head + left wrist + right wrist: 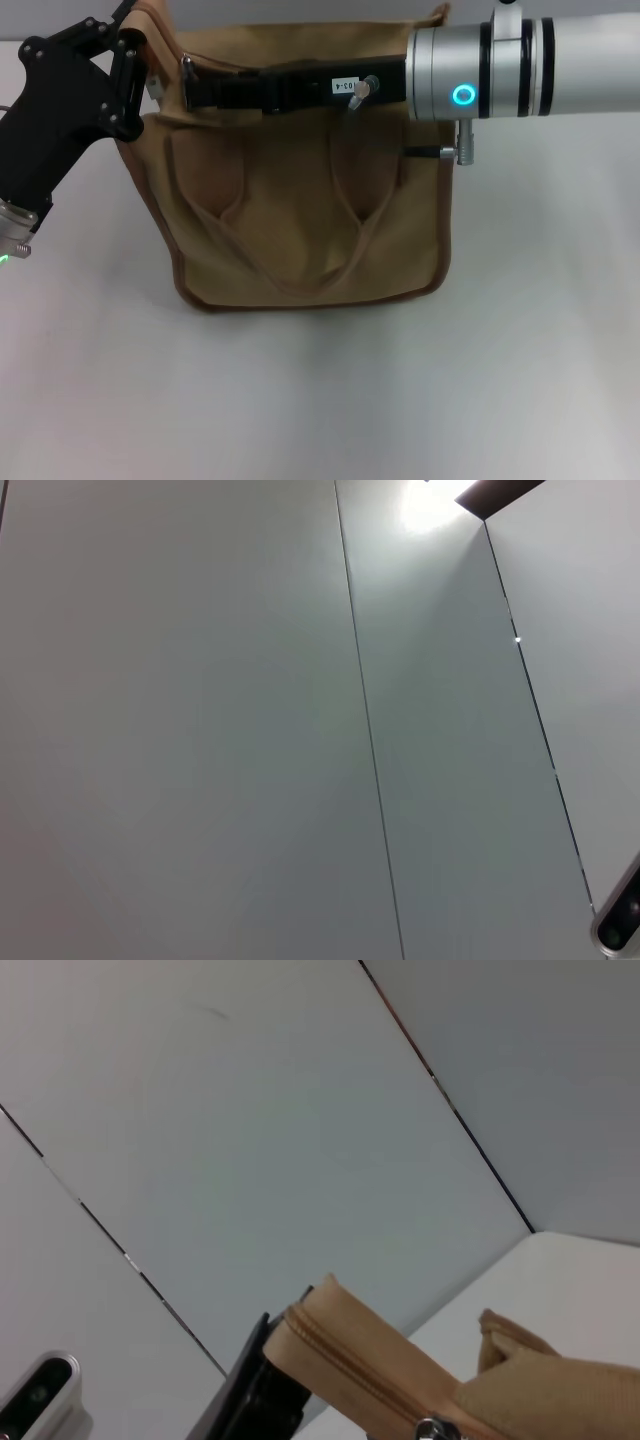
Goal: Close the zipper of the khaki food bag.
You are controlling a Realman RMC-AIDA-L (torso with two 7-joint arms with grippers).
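Observation:
The khaki food bag (300, 220) stands upright on the white table, its two strap handles hanging down its front. My left gripper (128, 60) is shut on the bag's top left corner. My right gripper (192, 88) reaches in from the right and lies along the bag's top, its tips near the left end, closing at the silver slider (187, 66) of the zipper. In the right wrist view the zip line (360, 1370) looks joined from the slider (430, 1428) to the bag's end (300, 1315). The zipper under the right gripper is hidden in the head view.
The white table (320, 400) spreads in front of and beside the bag. The silver right forearm (520, 65) crosses above the bag's top right corner. The left wrist view shows only pale wall panels (200, 730).

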